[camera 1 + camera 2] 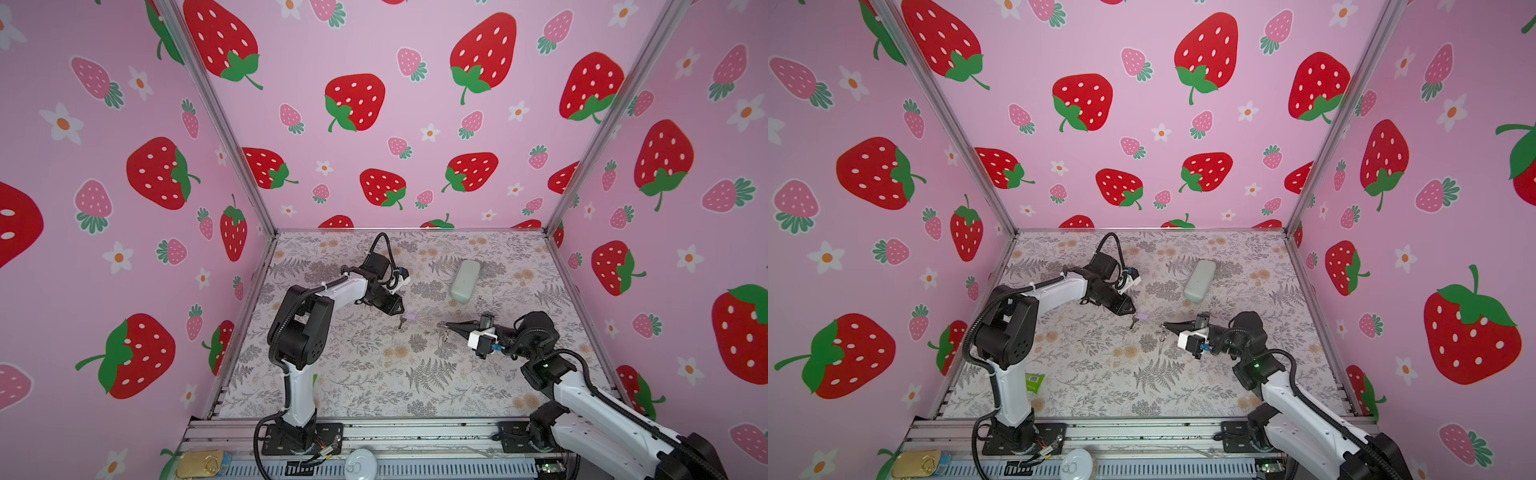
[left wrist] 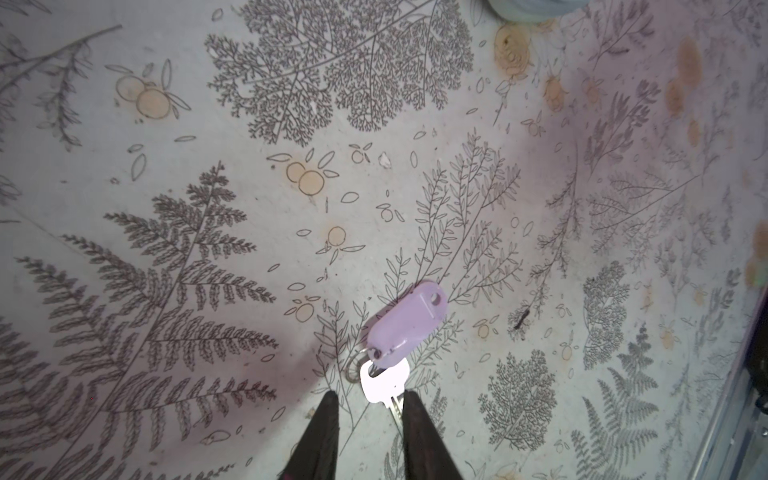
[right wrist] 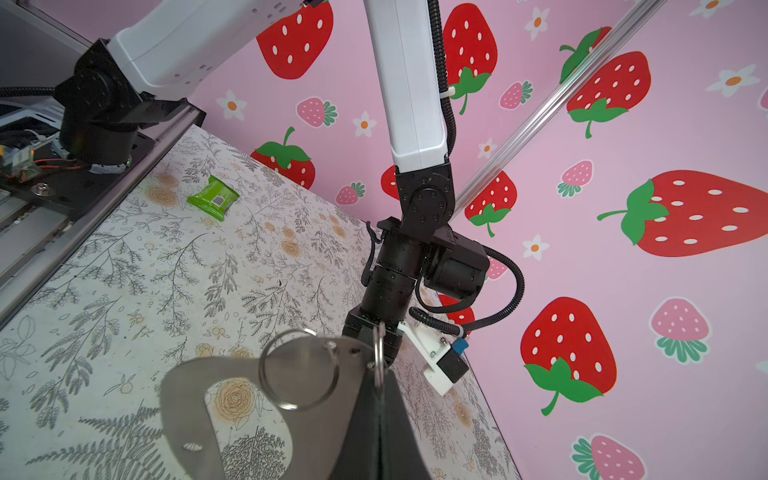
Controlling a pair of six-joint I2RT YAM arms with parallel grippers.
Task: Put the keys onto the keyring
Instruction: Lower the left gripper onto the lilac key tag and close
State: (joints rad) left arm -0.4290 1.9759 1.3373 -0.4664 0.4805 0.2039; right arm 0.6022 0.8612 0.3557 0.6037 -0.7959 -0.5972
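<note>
The keys (image 2: 384, 384) lie flat on the floral mat: a silvery key on a small ring with a lilac tag (image 2: 409, 328). Both top views show them mid-table (image 1: 408, 318) (image 1: 1140, 317). My left gripper (image 2: 369, 401) is down over them, open, with the key's blade between the jaws and against one fingertip (image 2: 409, 401); it is also seen from above (image 1: 400, 309) (image 1: 1131, 311). My right gripper (image 3: 380, 374) is shut on a metal ring of the grey keyring (image 3: 183, 399). It holds the keyring well above the mat, right of the keys (image 1: 444, 333) (image 1: 1161, 336).
A pale grey-green oblong case (image 1: 465, 279) (image 1: 1200, 281) lies behind the grippers. A green packet (image 1: 1034, 382) (image 3: 212, 197) sits by the left arm's base. A gold tin (image 1: 199, 463) and a white lid (image 1: 360, 465) rest on the front rail.
</note>
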